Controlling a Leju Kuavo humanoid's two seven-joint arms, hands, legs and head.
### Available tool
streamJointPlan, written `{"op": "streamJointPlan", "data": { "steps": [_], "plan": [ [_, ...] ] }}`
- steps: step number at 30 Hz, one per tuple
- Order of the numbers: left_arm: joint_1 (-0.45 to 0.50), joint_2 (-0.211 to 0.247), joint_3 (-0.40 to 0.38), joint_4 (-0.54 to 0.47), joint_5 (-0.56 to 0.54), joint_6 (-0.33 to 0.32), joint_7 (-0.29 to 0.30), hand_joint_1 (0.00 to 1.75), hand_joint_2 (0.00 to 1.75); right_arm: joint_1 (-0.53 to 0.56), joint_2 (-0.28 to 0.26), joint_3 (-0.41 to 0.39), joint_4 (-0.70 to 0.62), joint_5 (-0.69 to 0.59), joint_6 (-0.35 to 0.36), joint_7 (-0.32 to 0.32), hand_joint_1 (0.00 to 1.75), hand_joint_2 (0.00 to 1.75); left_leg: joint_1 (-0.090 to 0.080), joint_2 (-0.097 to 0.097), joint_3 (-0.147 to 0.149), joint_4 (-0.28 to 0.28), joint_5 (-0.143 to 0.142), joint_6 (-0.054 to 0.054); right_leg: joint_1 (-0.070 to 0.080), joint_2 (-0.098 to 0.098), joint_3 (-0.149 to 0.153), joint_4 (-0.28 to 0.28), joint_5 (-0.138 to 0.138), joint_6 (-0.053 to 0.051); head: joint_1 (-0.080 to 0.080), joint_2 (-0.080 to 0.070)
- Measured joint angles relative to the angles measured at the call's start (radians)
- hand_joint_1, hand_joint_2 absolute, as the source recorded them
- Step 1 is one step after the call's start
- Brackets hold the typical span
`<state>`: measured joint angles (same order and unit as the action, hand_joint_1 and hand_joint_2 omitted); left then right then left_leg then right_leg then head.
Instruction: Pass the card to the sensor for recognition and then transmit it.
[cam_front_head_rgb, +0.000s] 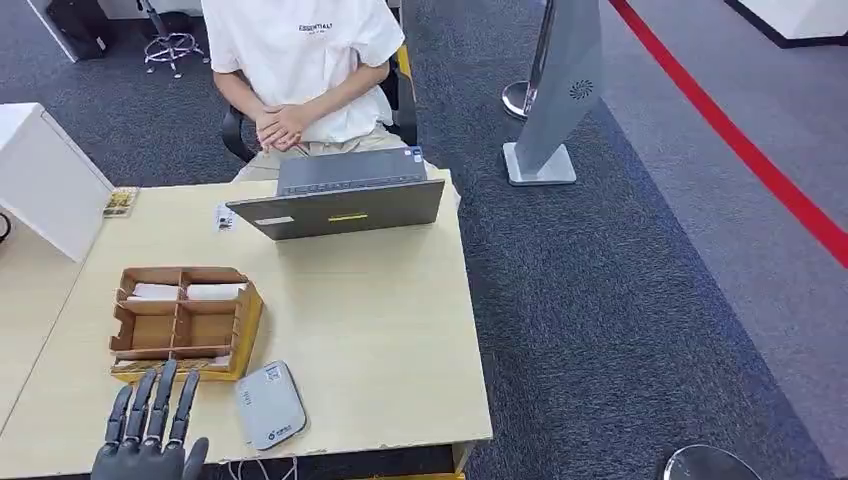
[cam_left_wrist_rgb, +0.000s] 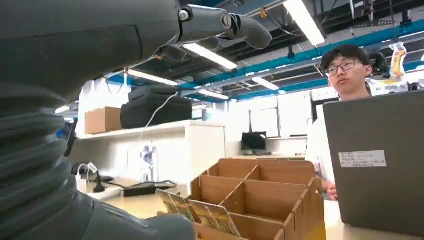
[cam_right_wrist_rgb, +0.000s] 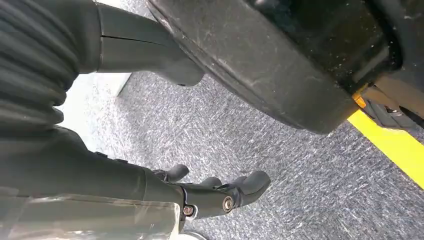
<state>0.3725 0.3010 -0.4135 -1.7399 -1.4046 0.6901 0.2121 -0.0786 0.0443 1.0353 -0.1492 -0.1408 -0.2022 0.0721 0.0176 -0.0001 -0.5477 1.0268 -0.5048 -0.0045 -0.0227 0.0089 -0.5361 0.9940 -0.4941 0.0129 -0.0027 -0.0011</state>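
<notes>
A brown cardboard organiser (cam_front_head_rgb: 180, 320) stands on the table's left half, with white cards (cam_front_head_rgb: 185, 292) in its far compartments. Several printed cards (cam_left_wrist_rgb: 197, 212) stand tilted in its front slot. The grey flat sensor (cam_front_head_rgb: 270, 403) lies just right of the organiser near the front edge. My left hand (cam_front_head_rgb: 150, 425) hovers at the front edge, fingers straight and apart, tips close to the organiser's front and holding nothing. In the left wrist view its fingers (cam_left_wrist_rgb: 220, 25) appear higher up than the organiser (cam_left_wrist_rgb: 260, 195). My right hand (cam_right_wrist_rgb: 220, 192) hangs over the carpet, holding nothing.
A grey laptop (cam_front_head_rgb: 340, 200) stands at the table's far edge, with a seated person (cam_front_head_rgb: 300, 70) behind it. A loose card (cam_front_head_rgb: 120, 202) lies at the far left beside a white box (cam_front_head_rgb: 45, 180). A stand's base (cam_front_head_rgb: 540, 165) sits on the carpet to the right.
</notes>
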Motion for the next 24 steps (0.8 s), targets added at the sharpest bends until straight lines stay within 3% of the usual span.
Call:
{"op": "streamJointPlan", "data": {
  "steps": [14,18,24],
  "plan": [
    [-0.006,0.003,-0.013,0.015,0.048,0.0,0.035,0.0,1.75,0.0,0.0,-0.003,0.002,0.015,0.0,0.008,0.0,1.75,0.0,0.0,0.0,0.0,0.001,0.0,0.0,0.0,0.0,0.0,0.001,0.0,0.0,0.0],
    [-0.03,-0.02,0.052,0.066,0.066,0.0,0.006,0.0,1.75,-0.001,0.0,-0.002,0.002,0.031,0.003,0.012,0.0,1.75,0.0,0.0,0.0,0.0,0.001,0.0,0.0,0.0,0.0,0.0,0.001,0.0,0.0,0.0],
    [-0.081,-0.077,0.194,0.192,0.09,0.0,-0.095,0.0,1.75,-0.002,0.001,0.015,0.002,0.051,0.005,0.015,0.0,1.75,0.0,0.0,0.0,0.0,0.001,0.0,0.0,0.0,0.0,0.0,0.001,-0.001,0.0,0.0]
  ]
}}
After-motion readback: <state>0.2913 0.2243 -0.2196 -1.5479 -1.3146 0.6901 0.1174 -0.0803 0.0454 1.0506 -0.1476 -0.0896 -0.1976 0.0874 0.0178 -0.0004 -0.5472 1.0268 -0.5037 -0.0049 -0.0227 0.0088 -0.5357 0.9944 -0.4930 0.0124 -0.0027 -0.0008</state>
